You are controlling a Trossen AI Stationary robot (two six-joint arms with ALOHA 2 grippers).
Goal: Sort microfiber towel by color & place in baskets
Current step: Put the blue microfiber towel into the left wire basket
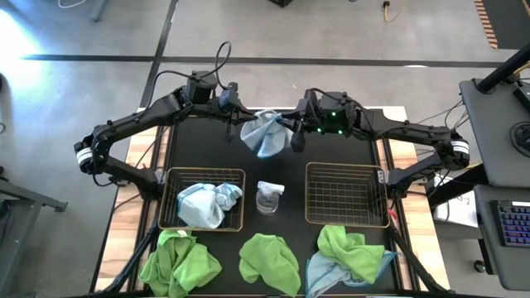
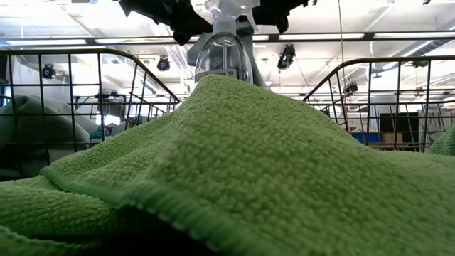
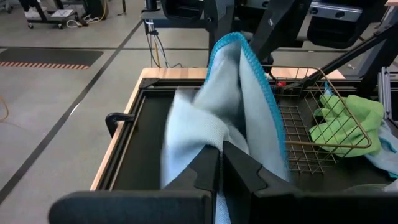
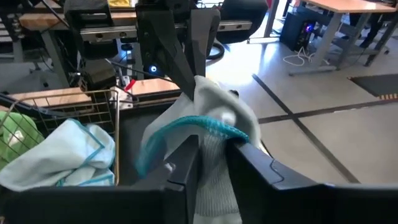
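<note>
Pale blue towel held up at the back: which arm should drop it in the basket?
Left. Its fingers are shut on the pale blue microfiber towel, and the bronze wire basket already holding blue towels is on its side. The right fingers look to be letting go.

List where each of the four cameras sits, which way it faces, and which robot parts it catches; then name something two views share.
High: overhead, straight down on both arms, both baskets.
Low: table height, behind a green towel; arm parts show at the top.
Left wrist: past the left gripper clamping the pale blue towel.
Right wrist: past the right gripper around that towel.
Shared: both wrist views show the blue towel.
</note>
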